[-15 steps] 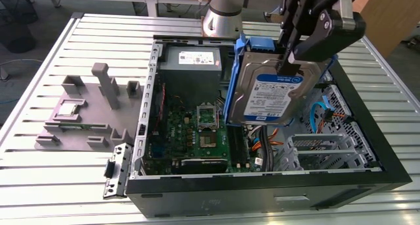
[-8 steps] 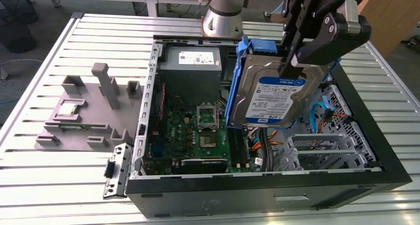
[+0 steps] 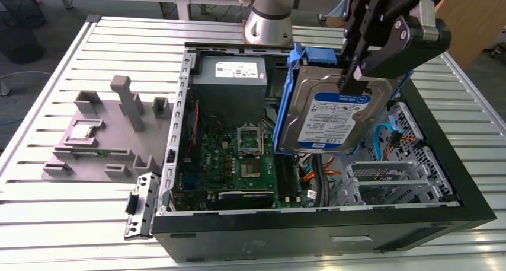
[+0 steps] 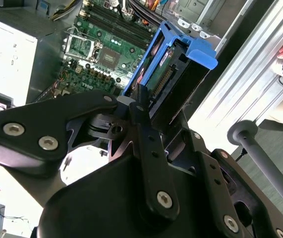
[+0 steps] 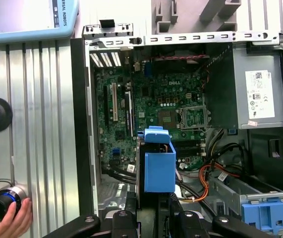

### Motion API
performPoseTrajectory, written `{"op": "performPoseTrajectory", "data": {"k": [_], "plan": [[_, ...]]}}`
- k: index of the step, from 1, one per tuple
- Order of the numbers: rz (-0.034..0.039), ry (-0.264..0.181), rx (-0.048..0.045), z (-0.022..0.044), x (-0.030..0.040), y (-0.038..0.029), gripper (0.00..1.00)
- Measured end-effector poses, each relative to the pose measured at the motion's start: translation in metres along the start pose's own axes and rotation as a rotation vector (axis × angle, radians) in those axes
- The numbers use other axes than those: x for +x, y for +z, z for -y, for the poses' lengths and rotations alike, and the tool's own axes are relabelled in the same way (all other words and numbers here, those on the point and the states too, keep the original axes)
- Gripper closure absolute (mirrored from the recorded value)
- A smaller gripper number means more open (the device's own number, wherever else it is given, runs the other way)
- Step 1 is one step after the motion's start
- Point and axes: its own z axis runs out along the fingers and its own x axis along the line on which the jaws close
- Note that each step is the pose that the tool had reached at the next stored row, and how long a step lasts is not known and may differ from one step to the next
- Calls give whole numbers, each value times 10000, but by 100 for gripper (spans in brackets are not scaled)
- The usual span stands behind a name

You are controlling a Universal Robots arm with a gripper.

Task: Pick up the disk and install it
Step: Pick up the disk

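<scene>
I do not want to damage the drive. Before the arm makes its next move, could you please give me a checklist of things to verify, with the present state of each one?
1. Grip on the disk: ok. The gripper is shut on its upper edge.
2. Blue carrier bracket around the disk: ok.
3. Disk above the open computer case, not touching the board: ok in the exterior view; it hangs on edge, tilted.
4. Orange cables clear of the drive cage: cannot tell.
5. Person's hand outside the case: ok; it holds a round black device.
</scene>
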Motion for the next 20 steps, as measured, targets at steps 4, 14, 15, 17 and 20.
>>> {"op": "performPoseTrajectory", "data": {"k": [4, 14, 15, 17, 20], "plan": [[1, 0, 0, 46, -3, 0, 65], [2, 0, 1, 67, -5, 0, 65], [1, -2, 0, 71, -5, 0, 65], [1, 0, 0, 77, -6, 0, 65], [1, 1, 0, 82, -6, 0, 65]]}}
